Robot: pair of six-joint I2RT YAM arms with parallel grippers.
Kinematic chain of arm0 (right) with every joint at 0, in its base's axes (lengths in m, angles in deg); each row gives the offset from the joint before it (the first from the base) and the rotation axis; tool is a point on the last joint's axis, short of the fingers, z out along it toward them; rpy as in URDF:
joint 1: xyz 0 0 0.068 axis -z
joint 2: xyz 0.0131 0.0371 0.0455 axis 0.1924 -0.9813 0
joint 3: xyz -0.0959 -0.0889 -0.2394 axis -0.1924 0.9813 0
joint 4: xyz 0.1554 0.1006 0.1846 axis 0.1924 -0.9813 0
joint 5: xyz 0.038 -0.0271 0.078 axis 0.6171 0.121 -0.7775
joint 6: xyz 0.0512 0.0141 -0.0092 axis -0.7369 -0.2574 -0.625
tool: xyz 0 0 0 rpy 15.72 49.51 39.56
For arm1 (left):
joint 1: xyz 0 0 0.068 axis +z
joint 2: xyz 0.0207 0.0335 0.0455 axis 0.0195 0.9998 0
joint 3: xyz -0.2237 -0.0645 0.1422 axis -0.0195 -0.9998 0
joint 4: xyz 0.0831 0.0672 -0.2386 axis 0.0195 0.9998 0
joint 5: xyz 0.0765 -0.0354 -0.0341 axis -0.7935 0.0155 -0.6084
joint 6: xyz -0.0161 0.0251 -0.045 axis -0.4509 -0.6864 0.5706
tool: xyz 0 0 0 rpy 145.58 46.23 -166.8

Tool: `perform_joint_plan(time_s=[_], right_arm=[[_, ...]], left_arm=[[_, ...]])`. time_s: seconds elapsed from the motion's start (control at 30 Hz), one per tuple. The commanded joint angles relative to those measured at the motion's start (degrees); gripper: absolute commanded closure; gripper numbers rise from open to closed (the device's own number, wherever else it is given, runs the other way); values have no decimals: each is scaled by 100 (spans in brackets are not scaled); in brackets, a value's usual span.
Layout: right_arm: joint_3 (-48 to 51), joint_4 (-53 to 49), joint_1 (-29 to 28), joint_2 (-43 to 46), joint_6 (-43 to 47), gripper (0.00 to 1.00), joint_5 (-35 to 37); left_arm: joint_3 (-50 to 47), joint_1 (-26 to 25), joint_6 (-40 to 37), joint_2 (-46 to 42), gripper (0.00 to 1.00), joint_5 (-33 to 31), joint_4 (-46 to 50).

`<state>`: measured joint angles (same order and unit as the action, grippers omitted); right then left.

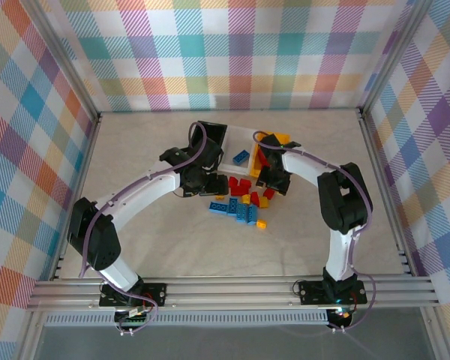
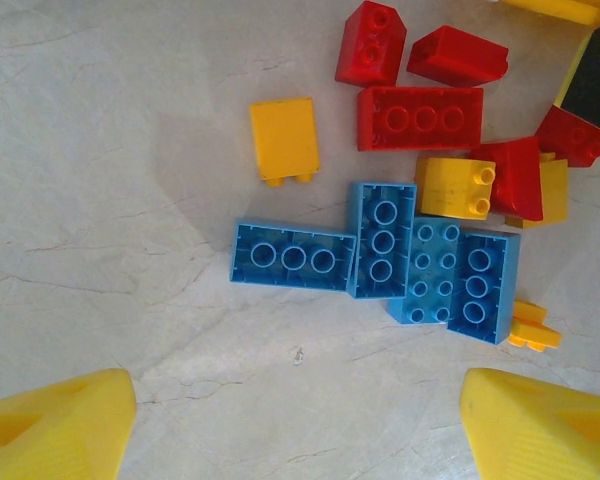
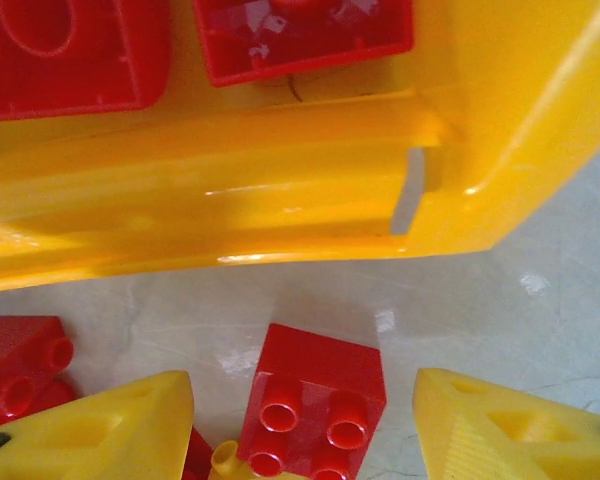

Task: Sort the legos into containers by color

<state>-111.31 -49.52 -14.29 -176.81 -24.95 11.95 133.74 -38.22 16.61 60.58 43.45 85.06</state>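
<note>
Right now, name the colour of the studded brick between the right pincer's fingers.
Red brick; best in right wrist view.

on the worktop (image 1: 172,240) a loose heap of red, blue and yellow legos (image 1: 240,204) lies between the left hand (image 1: 204,182) and right hand (image 1: 273,186). behind them stand a black bin (image 1: 214,136), a white bin (image 1: 236,139) holding a blue brick (image 1: 241,156), and a yellow bin (image 1: 280,139).

Legos (image 2: 384,240) red, blue, yellow; bin (image 3: 280,190) yellow; walls (image 1: 232,52) pastel plaid; table (image 2: 110,200) marbled.
</note>
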Motion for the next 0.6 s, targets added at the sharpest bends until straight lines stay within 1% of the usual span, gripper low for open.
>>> perform_joint_plan(time_s=[0.0,0.13,0.43,0.57], right_arm=[[79,-269,-37,118,-114,41,58],[171,-244,-37,212,-51,41,26],[352,112,-37,57,-44,44,-145],[407,140,-37,32,-6,50,-145]], left_arm=[[39,20,-61,15,15,-22,1],[0,22,-13,61,15,14,-95],[-125,15,80,-96,15,-31,-29],[-229,20,134,-197,15,-75,-25]])
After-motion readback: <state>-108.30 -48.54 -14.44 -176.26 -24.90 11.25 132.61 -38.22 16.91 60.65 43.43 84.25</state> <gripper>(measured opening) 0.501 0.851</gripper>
